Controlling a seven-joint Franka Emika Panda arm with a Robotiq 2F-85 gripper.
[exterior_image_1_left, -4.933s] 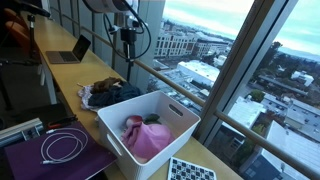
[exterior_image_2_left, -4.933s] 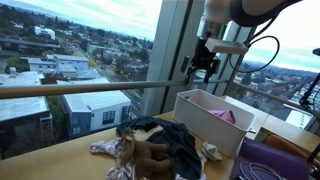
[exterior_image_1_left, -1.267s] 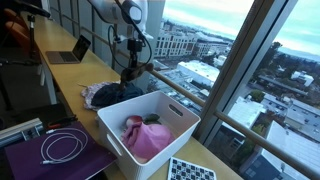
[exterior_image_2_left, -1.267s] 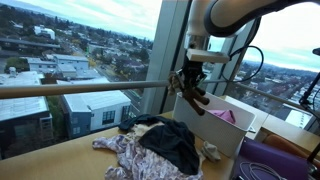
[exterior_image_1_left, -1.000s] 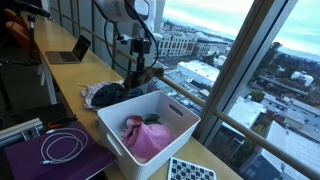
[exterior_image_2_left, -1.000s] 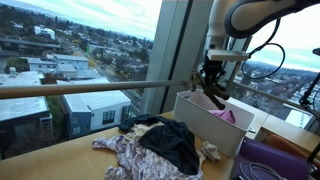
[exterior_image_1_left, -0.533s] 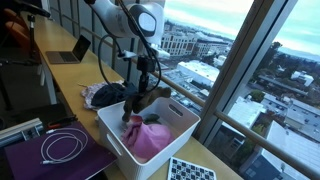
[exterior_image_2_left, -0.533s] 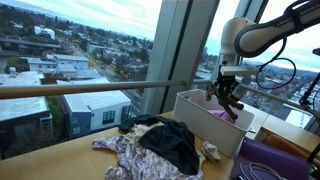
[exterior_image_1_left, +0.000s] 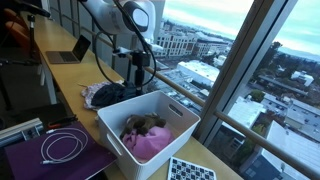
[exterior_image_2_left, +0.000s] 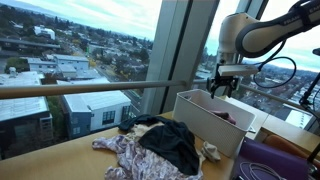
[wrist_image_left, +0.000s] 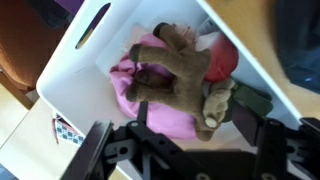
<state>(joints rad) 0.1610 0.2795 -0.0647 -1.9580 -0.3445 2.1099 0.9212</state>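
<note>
Fuzzy cloth toy (wrist_image_left: 175, 80), smooth plastic bin (wrist_image_left: 72, 85)

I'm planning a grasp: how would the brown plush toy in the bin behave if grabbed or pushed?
Likely floppy: the plush toy lies with limbs splayed over the pink cloth. Probably light and not fragile, since it looks like soft fabric. Unlikely to roll; a push might bunch the cloth beneath it against the bin wall.

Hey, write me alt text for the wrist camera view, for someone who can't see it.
A brown plush toy lies on a pink cloth inside a white bin, seen from above. The claw hangs over it, open and empty, and a red item sits beside the toy.
</note>
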